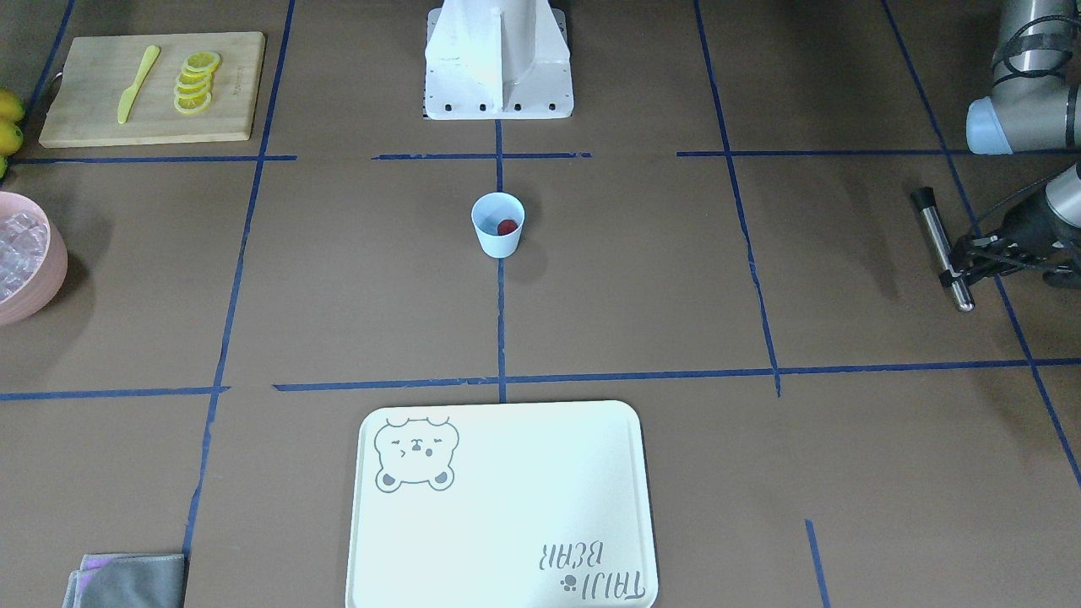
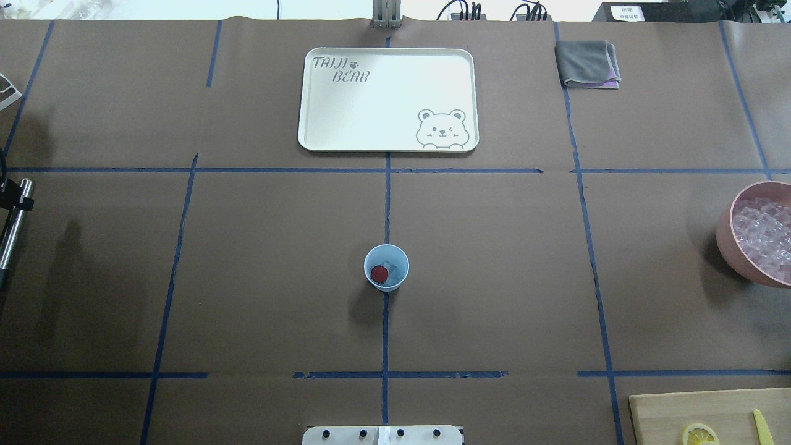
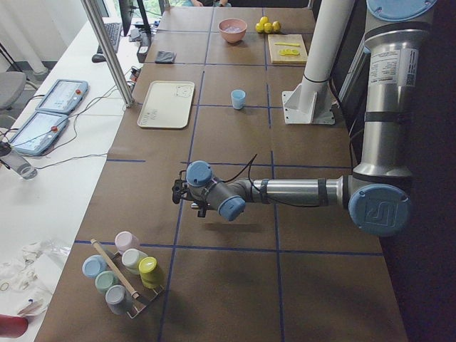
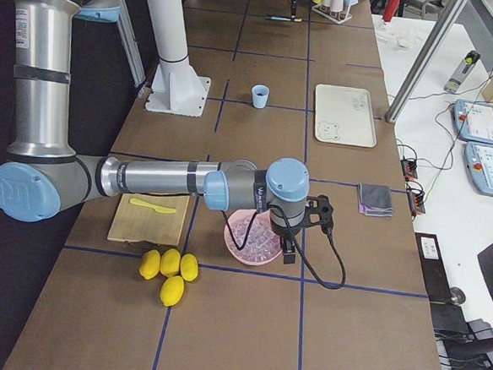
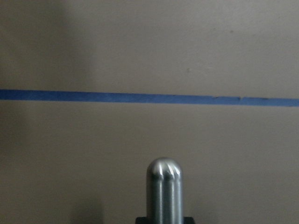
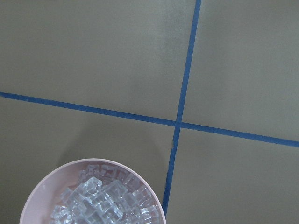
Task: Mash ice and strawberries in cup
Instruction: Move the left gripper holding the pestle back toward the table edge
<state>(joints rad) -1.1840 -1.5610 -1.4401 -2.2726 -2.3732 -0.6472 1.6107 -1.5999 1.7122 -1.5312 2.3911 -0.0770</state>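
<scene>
The pale blue cup (image 1: 497,243) stands upright at the table's middle, also in the overhead view (image 2: 397,254). The red strawberry (image 1: 507,227) lies inside it (image 2: 379,272), with a clear ice cube (image 2: 391,271) beside it. More ice (image 6: 103,200) fills a pink bowl (image 2: 726,241). My left gripper (image 1: 956,263) is shut on a metal muddler (image 1: 936,228) far to the cup's side, above the table; its rounded end shows in the left wrist view (image 5: 163,186). My right gripper (image 4: 298,231) hangs by the pink bowl; it is open.
A white bear tray (image 2: 386,133) lies beyond the cup. A cutting board (image 1: 84,118) holds lemon slices (image 1: 196,82) and a yellow knife (image 1: 138,83). A grey cloth (image 2: 587,62), whole lemons (image 4: 169,268) and a rack of pastel cups (image 3: 125,271) sit at the edges.
</scene>
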